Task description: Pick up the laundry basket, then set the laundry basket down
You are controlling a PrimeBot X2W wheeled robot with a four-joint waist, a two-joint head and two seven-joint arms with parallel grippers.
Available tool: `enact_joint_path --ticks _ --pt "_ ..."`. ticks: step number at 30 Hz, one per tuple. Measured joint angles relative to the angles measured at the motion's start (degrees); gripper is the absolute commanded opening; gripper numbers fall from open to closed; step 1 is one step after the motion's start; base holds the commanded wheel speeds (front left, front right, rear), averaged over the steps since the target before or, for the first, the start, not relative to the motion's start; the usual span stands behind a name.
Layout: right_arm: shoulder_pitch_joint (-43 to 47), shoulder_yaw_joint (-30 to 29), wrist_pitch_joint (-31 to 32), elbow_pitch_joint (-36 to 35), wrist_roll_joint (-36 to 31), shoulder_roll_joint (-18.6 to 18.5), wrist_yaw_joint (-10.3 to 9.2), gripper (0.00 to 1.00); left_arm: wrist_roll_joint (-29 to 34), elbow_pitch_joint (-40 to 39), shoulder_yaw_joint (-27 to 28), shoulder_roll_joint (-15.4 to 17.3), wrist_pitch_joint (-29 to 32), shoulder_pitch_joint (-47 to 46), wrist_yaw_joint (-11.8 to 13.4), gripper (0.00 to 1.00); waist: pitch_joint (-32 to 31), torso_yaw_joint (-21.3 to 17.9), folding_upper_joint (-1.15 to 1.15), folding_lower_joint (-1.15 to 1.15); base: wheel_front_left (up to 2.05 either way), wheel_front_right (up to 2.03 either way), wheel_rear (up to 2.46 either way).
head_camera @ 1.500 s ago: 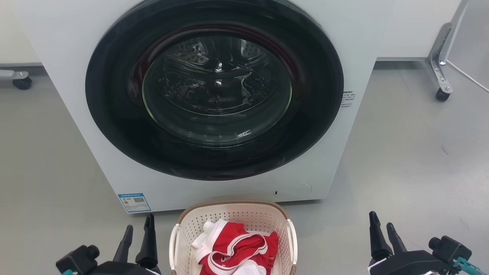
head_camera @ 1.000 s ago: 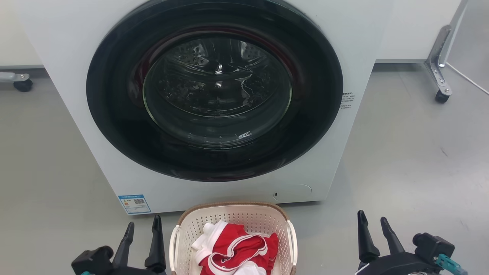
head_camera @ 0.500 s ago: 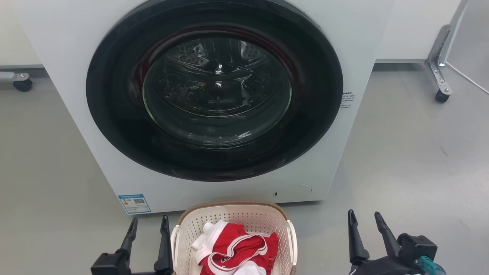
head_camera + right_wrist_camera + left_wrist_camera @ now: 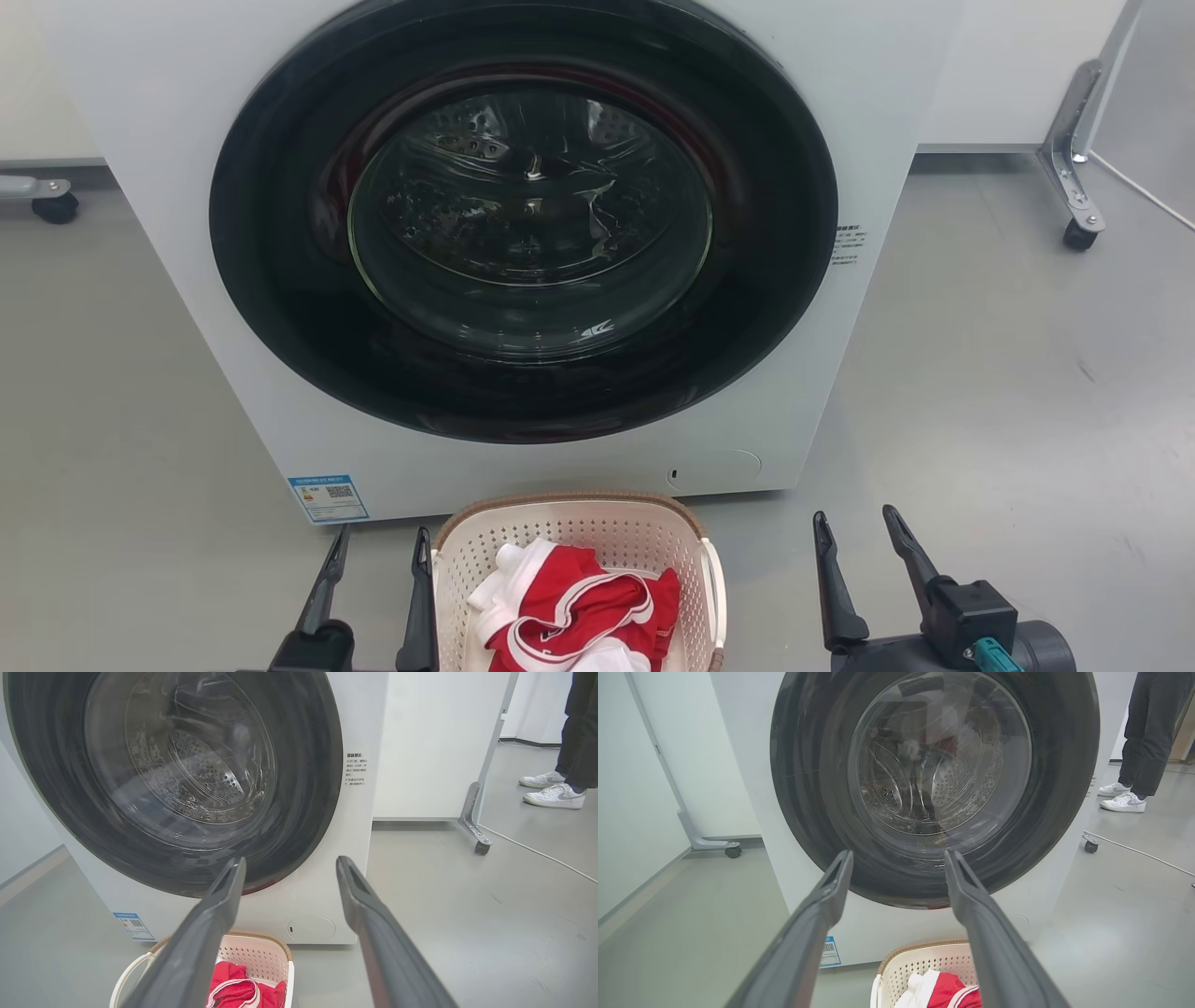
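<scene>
The laundry basket [image 4: 579, 532] stands on the floor [image 4: 1008, 392] just before the washer [image 4: 523, 224], flanked by the left gripper [image 4: 383, 539], close beside its left side, and the right gripper [image 4: 856, 516], set apart, both jaws spread and empty, apparently positioned to grasp its side handles.

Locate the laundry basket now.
Head view, bottom centre: the laundry basket sits on the floor before the washer, between the left claw and right claw.
</scene>
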Motion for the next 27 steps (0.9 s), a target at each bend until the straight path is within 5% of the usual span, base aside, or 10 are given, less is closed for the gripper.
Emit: enact_joint_path --ticks 27 --pt "0.0 -0.4 0.0 -1.1 0.2 0.0 0.00 1.00 -0.1 -1.0 0.8 -0.3 0.0 0.4 0.0 1.00 0.4 0.0 0.00 0.00 0.00 0.00 0.00"
